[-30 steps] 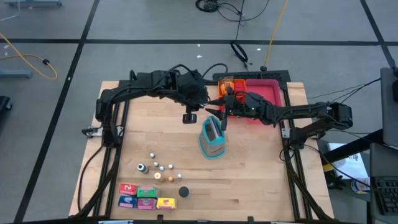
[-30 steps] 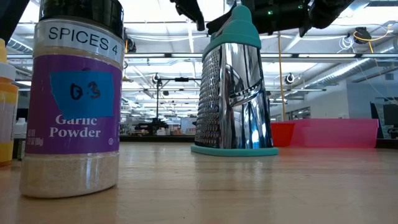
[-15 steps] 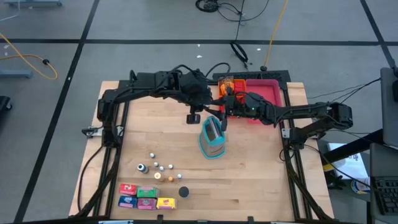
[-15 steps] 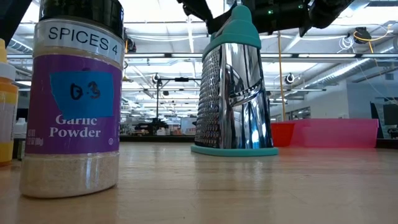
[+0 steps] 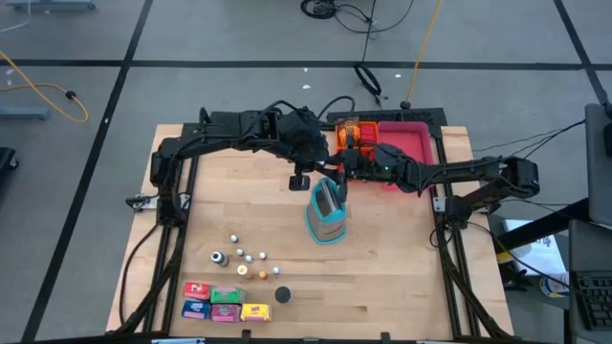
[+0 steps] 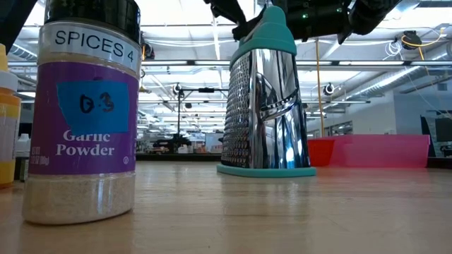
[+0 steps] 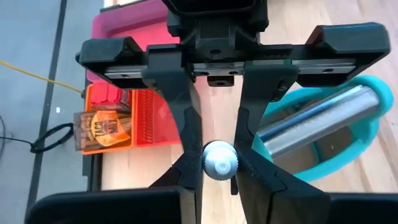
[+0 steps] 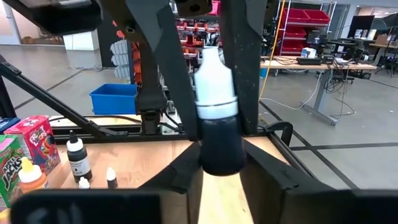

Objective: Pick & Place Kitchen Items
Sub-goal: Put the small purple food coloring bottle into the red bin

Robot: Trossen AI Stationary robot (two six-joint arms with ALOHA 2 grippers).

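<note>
A small bottle (image 8: 217,118) with a white cap and a dark body hangs in the air above the teal-and-metal grater (image 5: 327,212). My left gripper (image 7: 219,182) reaches in from the table's left and is shut on it. My right gripper (image 8: 221,167) comes from the table's right and is shut on the same bottle. In the high view both grippers meet at mid-table (image 5: 333,170). More small bottles (image 5: 244,256), coloured boxes (image 5: 225,304) and a black piece (image 5: 283,295) stand on the table near its front left. My left gripper pinches the bottle's upper part, about the white cap (image 8: 214,68), between its two fingers (image 8: 177,81). They slant down from the table's left. The bottle stands upright in the hold, clear of the grater. My right gripper pinches the bottle's dark lower body (image 8: 221,152) between its two fingers (image 8: 186,171), coming level from the table's right. In the left wrist view its fingers (image 7: 189,140) stand close on either side of the cap (image 7: 219,160).
An orange tray (image 5: 349,127) and a pink tray (image 5: 409,143) lie at the far right behind the grippers. A garlic powder jar (image 6: 88,106) stands close to the low camera. Bare wood lies between the grater and the front items.
My left gripper, with the bottle, has edged a little toward the table's right edge, closer to my right gripper above the grater.
</note>
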